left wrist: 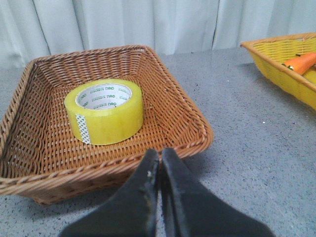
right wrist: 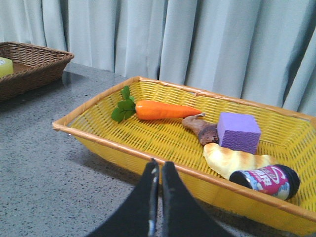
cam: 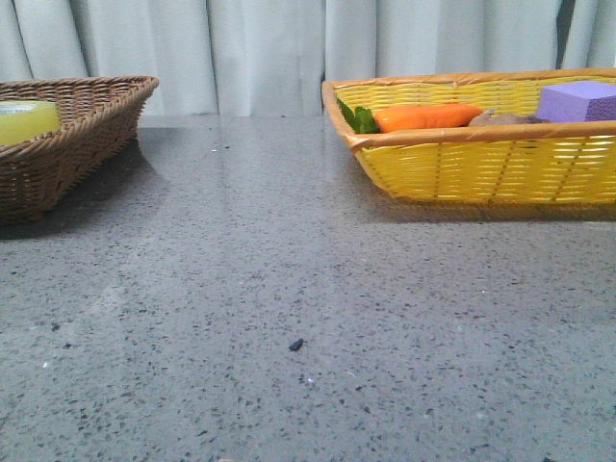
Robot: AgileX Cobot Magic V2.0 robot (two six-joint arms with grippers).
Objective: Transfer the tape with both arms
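Observation:
The tape (left wrist: 104, 110), a wide yellow roll with a white core and green lettering, lies flat in the brown wicker basket (left wrist: 177, 123). Its top shows in the front view (cam: 27, 121) inside that basket (cam: 87, 125) at the far left, and a sliver shows in the right wrist view (right wrist: 5, 66). My left gripper (left wrist: 160, 157) is shut and empty, held short of the basket's near rim. My right gripper (right wrist: 159, 168) is shut and empty, just before the near rim of the yellow basket (right wrist: 98, 133). Neither gripper shows in the front view.
The yellow basket (cam: 481, 164) stands at the right and holds a carrot (right wrist: 165, 109), a purple block (right wrist: 238, 131), a brown piece (right wrist: 201, 129), a bread piece (right wrist: 234, 159) and a dark can (right wrist: 266, 180). Grey speckled tabletop (cam: 289, 289) lies between the baskets; curtains hang behind.

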